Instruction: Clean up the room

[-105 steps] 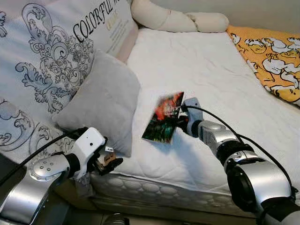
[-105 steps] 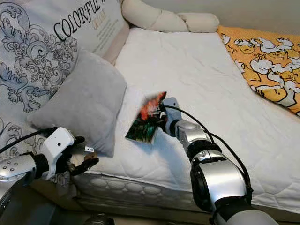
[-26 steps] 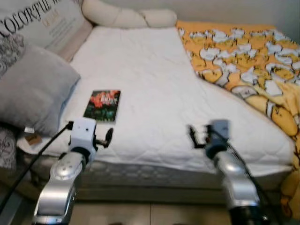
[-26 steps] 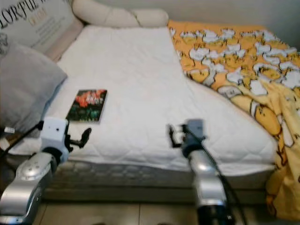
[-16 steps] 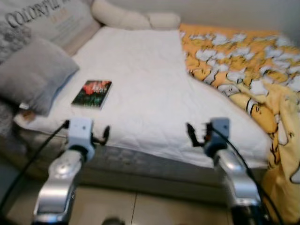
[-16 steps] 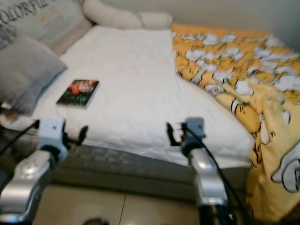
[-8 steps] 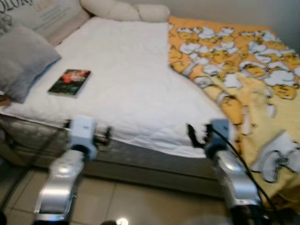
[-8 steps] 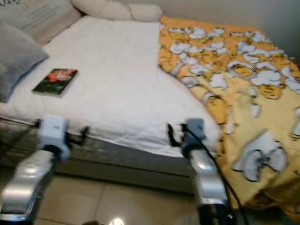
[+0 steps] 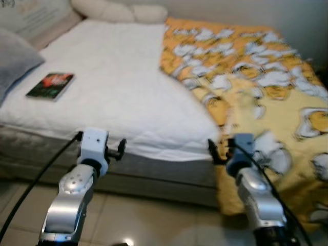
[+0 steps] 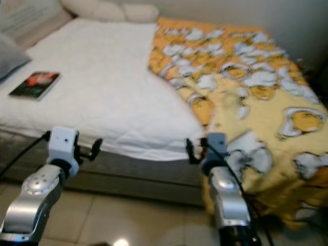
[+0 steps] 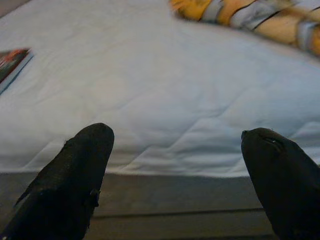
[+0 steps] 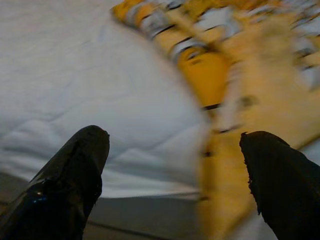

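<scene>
A bed with a white quilted mattress (image 9: 118, 87) stands in front of me. A small book (image 9: 50, 85) with a dark red and green cover lies flat on the mattress at the left, also seen as book (image 11: 12, 61). An orange and yellow blanket (image 9: 256, 87) with white duck prints covers the bed's right side and hangs over the near edge. My left gripper (image 9: 121, 148) is held open and empty before the mattress's front edge. My right gripper (image 9: 212, 152) is open and empty too, by the hanging blanket corner (image 12: 225, 115).
A grey cushion (image 9: 13, 61) and a printed pillow (image 9: 31, 15) lie at the bed's left. Cream bolsters (image 9: 120, 11) rest at the far end against the wall. Beige floor tiles (image 9: 154, 215) lie between me and the bed frame.
The whole view has swung to the right: the book and cushion have slid toward the left edge and more of the blanket shows. Both arms have moved to a new raised pose, fingers apart.
</scene>
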You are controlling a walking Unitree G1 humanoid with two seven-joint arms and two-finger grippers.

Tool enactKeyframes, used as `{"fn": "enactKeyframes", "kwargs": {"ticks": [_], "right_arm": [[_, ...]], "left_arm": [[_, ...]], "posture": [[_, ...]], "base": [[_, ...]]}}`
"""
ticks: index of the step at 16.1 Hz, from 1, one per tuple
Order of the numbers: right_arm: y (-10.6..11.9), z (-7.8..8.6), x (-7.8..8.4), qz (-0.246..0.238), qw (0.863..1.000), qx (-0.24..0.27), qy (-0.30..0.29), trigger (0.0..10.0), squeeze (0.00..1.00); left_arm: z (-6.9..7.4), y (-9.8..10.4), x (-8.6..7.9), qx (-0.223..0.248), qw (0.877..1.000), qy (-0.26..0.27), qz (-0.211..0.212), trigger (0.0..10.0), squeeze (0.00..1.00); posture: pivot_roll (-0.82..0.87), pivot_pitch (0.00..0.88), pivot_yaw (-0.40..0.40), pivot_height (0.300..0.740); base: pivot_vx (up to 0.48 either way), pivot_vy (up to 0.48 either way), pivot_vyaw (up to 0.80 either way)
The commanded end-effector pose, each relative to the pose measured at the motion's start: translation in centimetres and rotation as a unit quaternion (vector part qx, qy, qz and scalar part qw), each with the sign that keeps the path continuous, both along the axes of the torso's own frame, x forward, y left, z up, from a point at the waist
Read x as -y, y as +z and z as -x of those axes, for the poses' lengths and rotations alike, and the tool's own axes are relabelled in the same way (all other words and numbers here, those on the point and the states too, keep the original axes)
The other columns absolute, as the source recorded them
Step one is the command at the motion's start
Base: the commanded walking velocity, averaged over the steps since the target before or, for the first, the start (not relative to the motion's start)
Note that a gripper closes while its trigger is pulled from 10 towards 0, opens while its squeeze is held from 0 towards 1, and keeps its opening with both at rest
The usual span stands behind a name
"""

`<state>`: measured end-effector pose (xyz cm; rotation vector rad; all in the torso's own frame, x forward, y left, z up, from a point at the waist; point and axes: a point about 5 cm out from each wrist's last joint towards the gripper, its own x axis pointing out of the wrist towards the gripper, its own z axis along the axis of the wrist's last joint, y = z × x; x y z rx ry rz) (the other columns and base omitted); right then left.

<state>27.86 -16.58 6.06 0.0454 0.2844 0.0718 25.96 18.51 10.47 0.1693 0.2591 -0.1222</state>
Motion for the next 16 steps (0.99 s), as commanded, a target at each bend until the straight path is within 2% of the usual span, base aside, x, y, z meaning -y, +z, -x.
{"fn": "enactKeyframes", "kwargs": {"ticks": [1, 6, 9, 16], "right_arm": [[0.45, -0.37, -0.52, 0.000, 1.000, 0.010, 0.004, 10.0, 0.00], [0.57, -0.45, -1.03, -0.011, 1.000, 0.007, 0.016, 10.0, 0.00], [0.67, -0.61, -0.93, -0.010, 1.000, 0.008, 0.013, 10.0, 0.00], [0.84, -0.72, -1.11, 0.000, 1.000, 0.014, 0.020, 10.0, 0.00]], "left_arm": [[-0.16, 0.42, -0.18, 0.015, 1.000, 0.005, 0.005, 10.0, 0.00], [-0.26, 0.49, -0.40, 0.017, 1.000, 0.009, 0.012, 10.0, 0.00], [-0.32, 0.53, -0.53, 0.018, 1.000, 0.011, 0.016, 10.0, 0.00], [-0.45, 0.58, -0.73, 0.016, 1.000, 0.017, 0.015, 10.0, 0.00]], "posture": [[-0.01, 0.000, -0.009, 0.740], [-0.02, 0.000, -0.003, 0.740], [-0.02, 0.000, -0.003, 0.740], [-0.02, 0.000, -0.004, 0.740]], "base": [[0.000, 0.000, 0.00], [0.000, 0.000, -0.11], [0.279, 0.000, -0.73], [0.312, 0.000, 0.00]]}}
